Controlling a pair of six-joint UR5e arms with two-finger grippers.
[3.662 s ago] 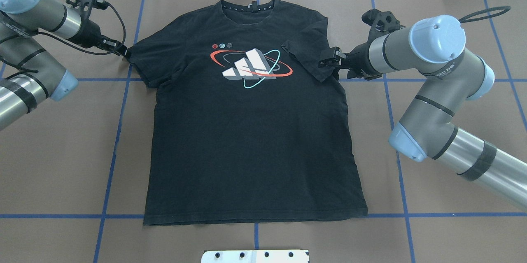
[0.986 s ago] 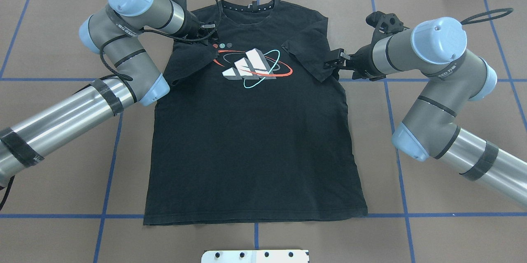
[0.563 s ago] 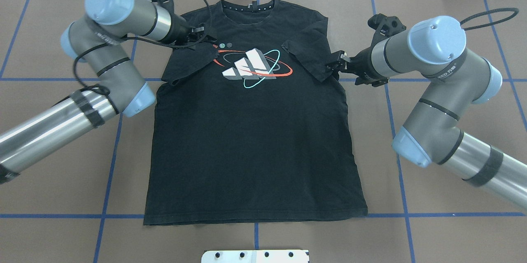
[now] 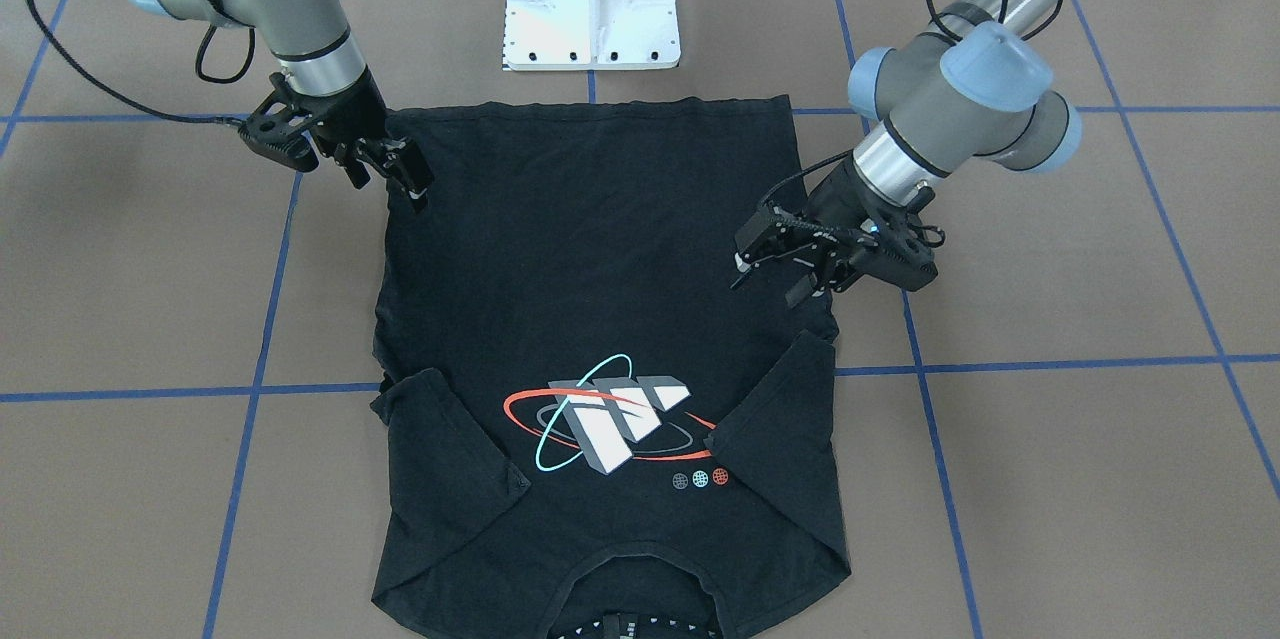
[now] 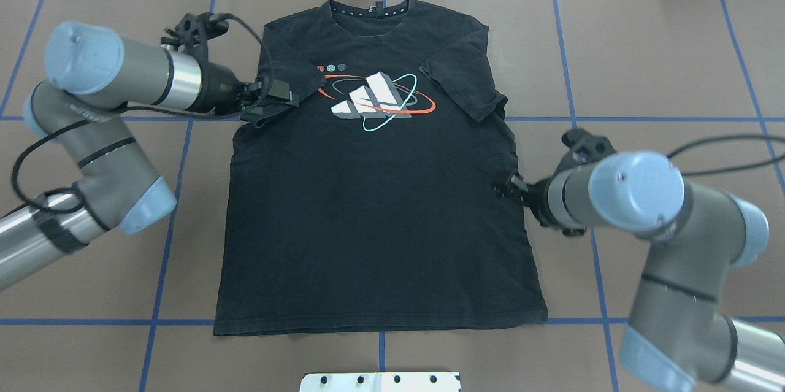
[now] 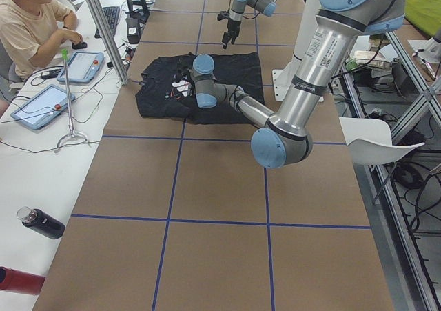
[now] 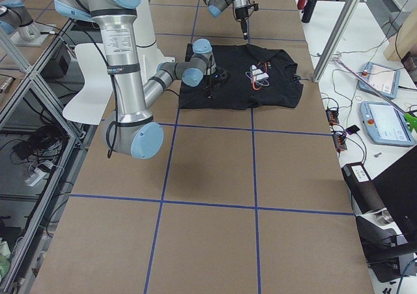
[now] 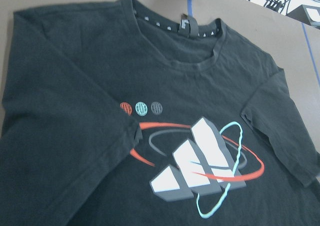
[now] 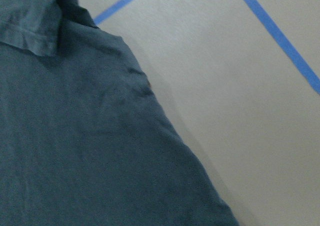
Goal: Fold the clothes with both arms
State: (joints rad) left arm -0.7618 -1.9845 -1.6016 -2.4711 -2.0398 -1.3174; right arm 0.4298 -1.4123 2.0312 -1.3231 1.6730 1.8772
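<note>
Garment: black short-sleeved T-shirt with a red, teal and white chest graphic [image 5: 374, 214], flat, graphic up, both sleeves folded inward.
Long axis: collar toward the far edge of the brown, blue-taped table [image 5: 644, 42], hem toward the robot's edge.
Left gripper [image 4: 768, 279]: jaws apart, empty, above the shirt's left side, by the folded sleeve.
Right gripper [image 5: 506, 186]: jaws apart, empty, at the right side seam, nearer the hem.

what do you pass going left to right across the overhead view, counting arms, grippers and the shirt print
left arm → left gripper → chest graphic → right gripper → right arm
</note>
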